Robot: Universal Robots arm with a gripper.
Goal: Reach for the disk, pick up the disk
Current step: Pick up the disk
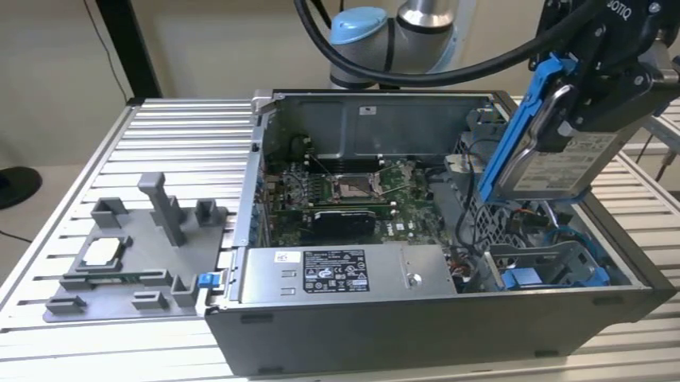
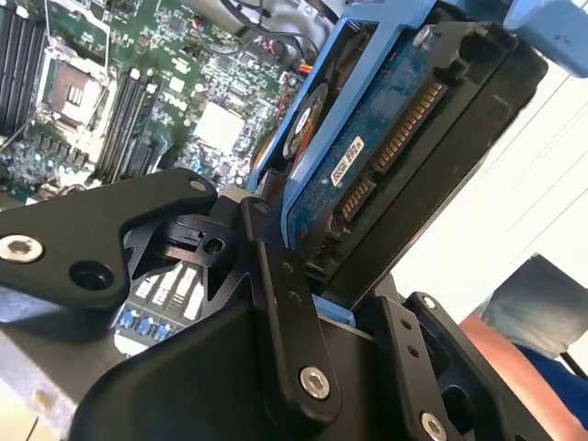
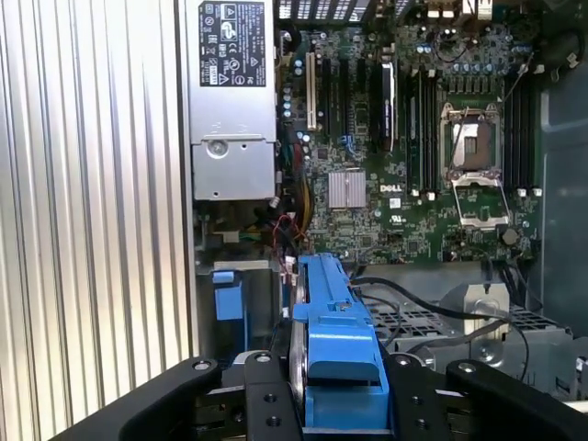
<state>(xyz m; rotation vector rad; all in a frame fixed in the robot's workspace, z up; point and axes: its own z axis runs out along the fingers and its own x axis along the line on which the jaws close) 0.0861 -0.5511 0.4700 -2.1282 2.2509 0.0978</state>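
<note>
Gripping the disk, my gripper is closed across its blue-framed edges and has it lifted clear above the open computer case, long axis near upright and tilted. Just below lies the blue drive bay; farther off, the motherboard and power supply.

One disk, one open computer case, one power-supply box, one grey fixture tray

White printed label on the disk, black-and-white label on the power-supply box, wording unreadable
</note>
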